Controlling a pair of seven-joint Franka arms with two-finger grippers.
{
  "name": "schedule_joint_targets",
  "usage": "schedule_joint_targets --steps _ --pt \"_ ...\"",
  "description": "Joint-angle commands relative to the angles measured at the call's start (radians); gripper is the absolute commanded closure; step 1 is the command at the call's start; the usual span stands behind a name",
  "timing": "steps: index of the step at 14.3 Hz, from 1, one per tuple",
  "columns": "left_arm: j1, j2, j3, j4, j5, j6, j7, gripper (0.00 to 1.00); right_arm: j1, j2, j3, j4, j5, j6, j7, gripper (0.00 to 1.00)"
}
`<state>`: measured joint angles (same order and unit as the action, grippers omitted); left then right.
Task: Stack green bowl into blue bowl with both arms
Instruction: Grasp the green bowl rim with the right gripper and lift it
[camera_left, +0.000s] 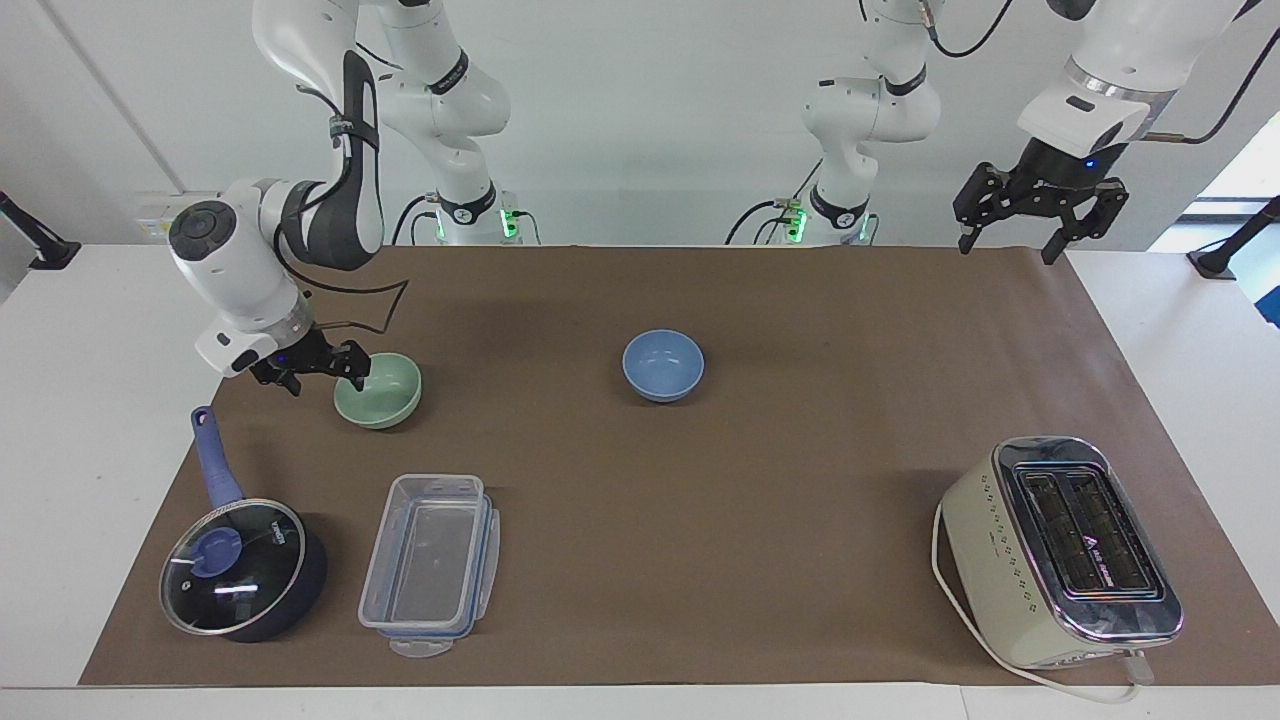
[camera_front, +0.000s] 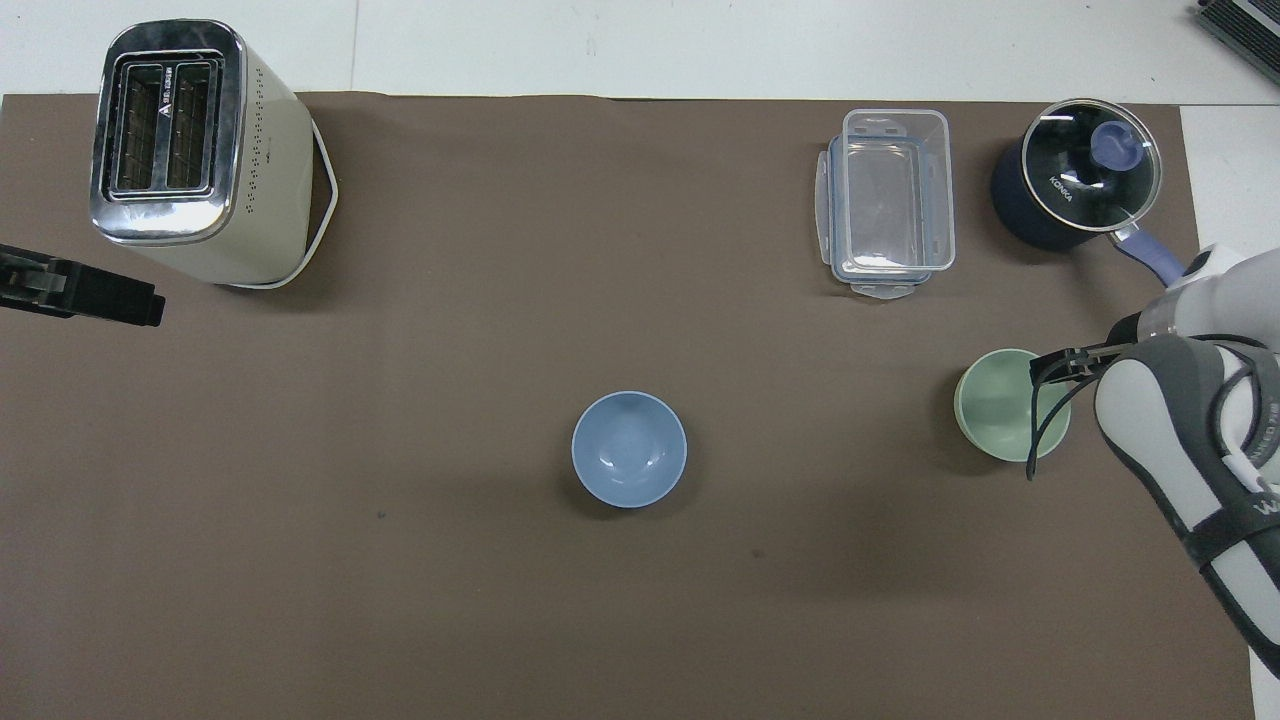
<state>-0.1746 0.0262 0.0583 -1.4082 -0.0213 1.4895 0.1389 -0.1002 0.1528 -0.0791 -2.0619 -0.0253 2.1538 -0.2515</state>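
The pale green bowl (camera_left: 380, 392) (camera_front: 1003, 405) sits upright on the brown mat toward the right arm's end of the table. The blue bowl (camera_left: 663, 366) (camera_front: 629, 449) stands upright and alone near the middle of the mat. My right gripper (camera_left: 325, 378) is low and open at the green bowl's rim. One finger (camera_left: 358, 372) reaches over the rim, the other stays outside the bowl. I cannot tell whether it touches. My left gripper (camera_left: 1006, 250) hangs open and holds nothing, high over the mat's edge at the left arm's end.
A dark blue lidded saucepan (camera_left: 240, 570) and a clear plastic container (camera_left: 430, 560) lie farther from the robots than the green bowl. A cream toaster (camera_left: 1060, 550) with a cord stands at the left arm's end. The brown mat (camera_left: 760, 480) covers the white table.
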Motion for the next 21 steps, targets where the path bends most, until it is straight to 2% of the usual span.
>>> schedule_joint_targets --steps 1,3,7,11,12,15,16,17,18,21 --pt "0.027 0.008 -0.002 0.021 0.014 -0.034 0.039 0.00 -0.019 -0.015 0.009 -0.070 0.012 0.056 -0.031 0.00" --pt "0.032 -0.002 -0.002 -0.009 0.017 -0.029 0.038 0.00 -0.022 -0.015 0.009 -0.099 0.012 0.098 -0.031 0.00" --pt "0.029 -0.086 -0.003 -0.147 0.017 0.020 0.031 0.00 -0.041 -0.015 0.009 -0.115 0.012 0.124 -0.041 0.00" --pt "0.026 -0.081 -0.003 -0.150 0.018 0.046 0.024 0.00 -0.058 0.000 0.010 -0.116 0.097 0.123 -0.098 0.00" --pt "0.026 -0.081 -0.003 -0.150 0.018 0.044 0.024 0.00 -0.059 0.002 0.009 -0.116 0.107 0.120 -0.103 0.10" --pt "0.029 -0.081 -0.003 -0.146 0.018 0.037 0.024 0.00 -0.059 0.002 0.009 -0.115 0.113 0.119 -0.109 0.49" --pt "0.029 -0.081 -0.003 -0.146 0.018 0.034 0.024 0.00 -0.059 0.002 0.009 -0.115 0.113 0.120 -0.117 0.67" --pt "0.029 -0.081 -0.003 -0.146 0.018 0.029 0.022 0.00 -0.059 0.004 0.009 -0.113 0.113 0.120 -0.118 0.91" --pt "0.029 -0.083 -0.003 -0.146 0.018 0.020 0.022 0.00 -0.059 0.005 0.009 -0.110 0.111 0.121 -0.129 1.00" --pt "0.030 -0.086 -0.005 -0.147 0.018 -0.006 0.022 0.00 -0.058 0.013 0.007 -0.100 0.111 0.120 -0.135 1.00"
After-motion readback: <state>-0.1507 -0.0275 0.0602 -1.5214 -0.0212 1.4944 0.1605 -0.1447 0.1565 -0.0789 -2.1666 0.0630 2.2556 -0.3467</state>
